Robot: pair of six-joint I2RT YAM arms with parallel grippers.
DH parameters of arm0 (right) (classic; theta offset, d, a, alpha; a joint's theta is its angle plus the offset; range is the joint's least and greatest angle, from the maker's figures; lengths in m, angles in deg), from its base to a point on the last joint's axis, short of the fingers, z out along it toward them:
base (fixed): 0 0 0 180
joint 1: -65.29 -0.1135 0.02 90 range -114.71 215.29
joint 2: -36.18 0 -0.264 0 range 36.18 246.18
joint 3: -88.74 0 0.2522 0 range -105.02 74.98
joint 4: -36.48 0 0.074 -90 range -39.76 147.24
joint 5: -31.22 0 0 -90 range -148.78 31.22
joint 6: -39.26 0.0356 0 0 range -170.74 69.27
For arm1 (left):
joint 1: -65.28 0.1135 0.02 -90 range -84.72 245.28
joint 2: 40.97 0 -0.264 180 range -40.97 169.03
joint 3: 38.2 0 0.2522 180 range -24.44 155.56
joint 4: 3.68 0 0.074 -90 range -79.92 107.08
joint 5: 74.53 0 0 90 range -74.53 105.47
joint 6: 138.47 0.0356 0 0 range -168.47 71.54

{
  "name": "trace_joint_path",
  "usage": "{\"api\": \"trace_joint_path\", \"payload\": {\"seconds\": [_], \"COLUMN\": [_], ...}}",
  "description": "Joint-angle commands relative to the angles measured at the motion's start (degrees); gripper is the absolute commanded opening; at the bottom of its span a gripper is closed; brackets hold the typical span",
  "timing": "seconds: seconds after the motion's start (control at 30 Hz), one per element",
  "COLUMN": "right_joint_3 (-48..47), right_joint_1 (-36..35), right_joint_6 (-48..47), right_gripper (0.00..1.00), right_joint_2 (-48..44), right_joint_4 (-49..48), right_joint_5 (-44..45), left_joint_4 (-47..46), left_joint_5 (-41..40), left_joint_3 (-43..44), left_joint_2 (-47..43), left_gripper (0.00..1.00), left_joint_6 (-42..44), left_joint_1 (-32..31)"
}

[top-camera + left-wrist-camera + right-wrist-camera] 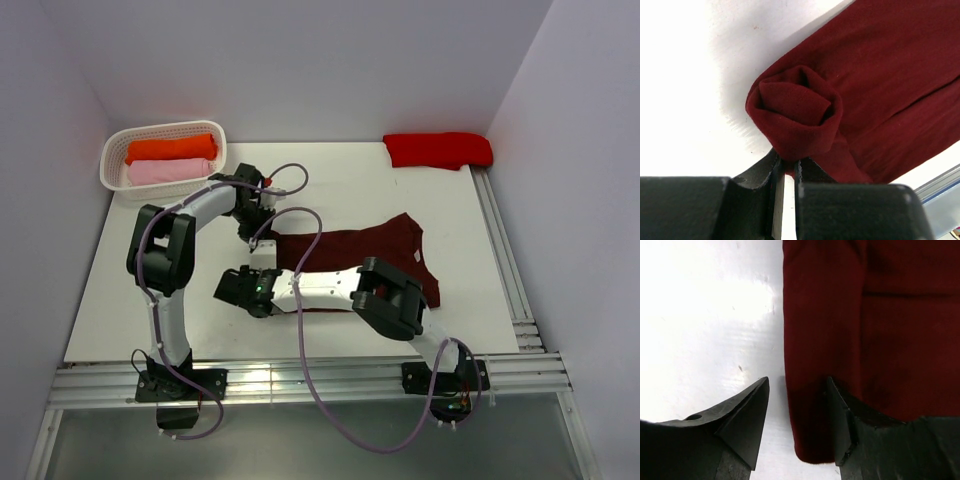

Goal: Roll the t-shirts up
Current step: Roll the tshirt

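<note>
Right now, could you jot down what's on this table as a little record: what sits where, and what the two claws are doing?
being rolled: maroon t-shirt, in the middle, left end coiled up
left gripper: shut on that coiled end
right gripper: open, straddling the shirt's edge
basket: far left corner, holding orange t-shirt and pink t-shirt, both rolled
red t-shirt: far right corner, bunched

White plastic basket point(112, 170) at far-left corner, white table point(340, 190), metal rails point(505, 260) along its right edge
</note>
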Motion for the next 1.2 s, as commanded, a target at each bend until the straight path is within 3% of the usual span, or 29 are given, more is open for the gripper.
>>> {"api": "trace_joint_path", "payload": {"seconds": [0.0,0.23,0.33,0.47,0.57,0.63,0.7,0.87,1.17], "right_joint_3": [-2.8,-8.6,-8.7,-5.4,3.5,11.8,19.2,27.4,42.1], "right_joint_1": [-1.0,-2.4,-2.9,-3.1,-3.0,-2.8,-2.3,-1.5,0.3], "right_joint_6": [1.0,5.1,5.9,6.6,5.4,3.4,2.3,3.2,15.4], "right_gripper": [0.57,0.56,0.44,0.37,0.27,0.21,0.2,0.18,0.17], "right_joint_2": [2.6,6.9,7.8,5.9,-0.6,-4.5,-9.5,-14.6,-15.8], "right_joint_4": [5.4,16.3,17.6,15.0,3.2,-9.7,-22.4,-38.8,-67.1], "right_joint_5": [0.9,1.7,0.8,-0.9,-3.0,-6.0,-8.4,-14.1,-18.5], "left_joint_4": [0.7,1.2,1.5,1.2,1.3,1.3,1.7,2.8,2.3], "left_joint_5": [-1.8,-2.1,-2.3,-2.7,-2.7,-3.2,-3.4,-3.9,0.4], "left_joint_3": [2.4,3.3,3.7,3.7,3.8,4.1,4.7,6.5,5.7], "left_joint_2": [0.6,1.5,1.8,1.7,1.4,1.3,1.7,2.3,-2.3], "left_gripper": [0.13,0.14,0.14,0.16,0.2,0.21,0.21,0.2,0.56], "left_joint_6": [0.7,0.4,0.4,0.2,0.6,0.8,0.9,1.3,2.5], "left_joint_1": [-0.2,-0.2,-0.2,-0.2,0.1,0.3,0.9,2.5,3.1]}}
